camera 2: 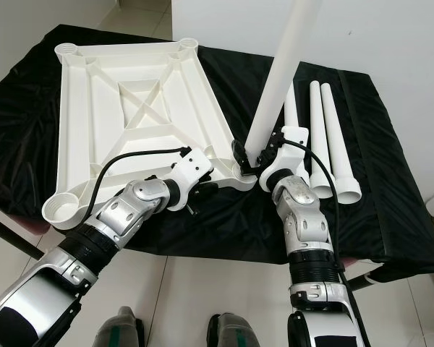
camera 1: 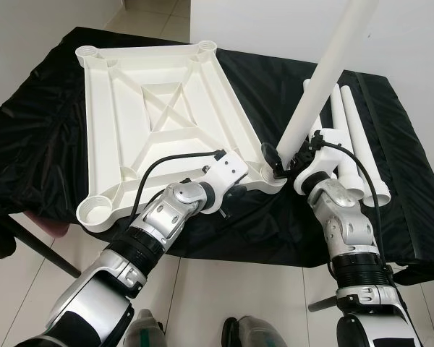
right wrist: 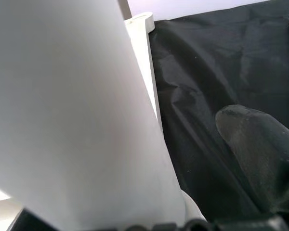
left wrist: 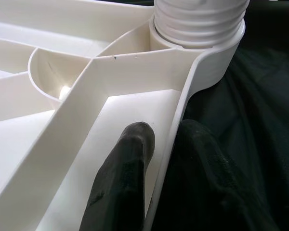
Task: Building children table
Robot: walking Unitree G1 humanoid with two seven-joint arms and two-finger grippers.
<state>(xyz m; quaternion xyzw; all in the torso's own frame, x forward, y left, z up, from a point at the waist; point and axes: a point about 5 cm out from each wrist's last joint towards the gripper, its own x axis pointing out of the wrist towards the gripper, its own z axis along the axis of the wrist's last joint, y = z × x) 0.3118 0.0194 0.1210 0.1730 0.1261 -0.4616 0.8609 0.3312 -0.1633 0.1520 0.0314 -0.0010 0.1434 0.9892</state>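
Black-draped bench carries the upturned tabletop (camera 1: 159, 108), left gripper (left wrist: 159, 159) pinching its rim, right gripper (camera 1: 288, 160) open around the tilted leg (camera 1: 325, 79) in its near-right corner socket (left wrist: 202, 29).

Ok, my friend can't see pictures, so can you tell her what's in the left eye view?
A robot's right hand is open around a long white table leg standing in the near corner socket of an upside-down white tabletop. Its left hand pinches the tabletop's rim beside it. Three more white legs lie on the black cloth.
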